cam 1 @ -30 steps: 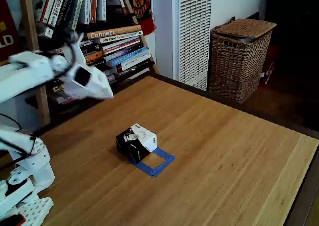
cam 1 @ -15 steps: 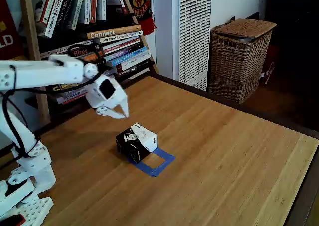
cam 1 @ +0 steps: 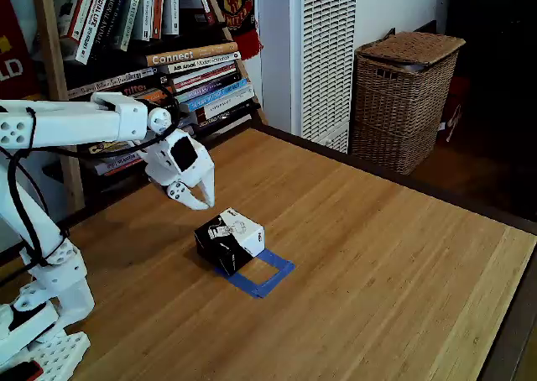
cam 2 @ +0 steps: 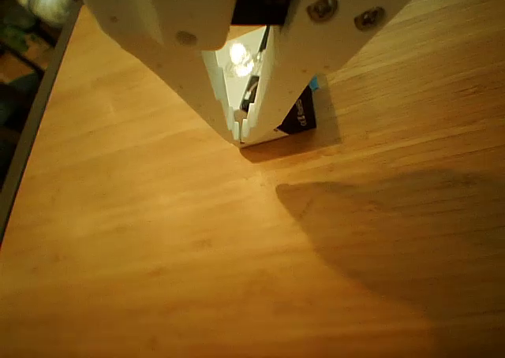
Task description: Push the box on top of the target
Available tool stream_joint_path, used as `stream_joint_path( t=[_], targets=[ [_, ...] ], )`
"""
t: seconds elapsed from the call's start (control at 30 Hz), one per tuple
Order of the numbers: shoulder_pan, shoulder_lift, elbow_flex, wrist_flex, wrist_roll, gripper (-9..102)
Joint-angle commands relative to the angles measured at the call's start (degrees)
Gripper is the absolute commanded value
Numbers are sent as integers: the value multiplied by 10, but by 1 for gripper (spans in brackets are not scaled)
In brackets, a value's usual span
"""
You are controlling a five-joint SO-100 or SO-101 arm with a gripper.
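Legible writing: "Connect" on one book spine on the shelf [cam 1: 159, 37]; a large "D" on the red panel at the fixed view's left edge; box print too small to read.
Count, box: one [cam 1: 230, 238], black sides, white top, black-and-white graphics.
Count, target: one blue tape square [cam 1: 263, 271], bare wood in its middle.
Count, arm: one, white, with one claw [cam 1: 200, 203].
Count, other: one wicker basket [cam 1: 404, 100]; one white louvred unit [cam 1: 323, 54]; many books, not counted.
Box position: on the wooden table [cam 1: 377, 263], overlapping the target's upper-left corner in the fixed view; most of the square uncovered.
Box relative to claw: just below and right of the fingertips in the fixed view; contact not determinable there.
Box, other view: dark corner [cam 2: 302, 112] visible behind the claw tips [cam 2: 240, 132], a sliver of blue target [cam 2: 314, 83] beside it.
Claw state: fingers drawn together to a narrow slit, tips nearly meeting; nothing gripped between them.
Claw attitude: pointing down toward the table, tips close above the wood, shadow cast on the table in the other view.
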Motion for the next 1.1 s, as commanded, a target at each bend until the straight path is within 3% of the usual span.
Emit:
stream_joint_path(
  t=[0.0, 0.33, 1.07],
  targets=[
    [-4, -1, -6, 11, -12, 0],
    [6, -92, -61, 15, -41, 0],
    [87, -83, -99, 54, -90, 0]
  ],
)
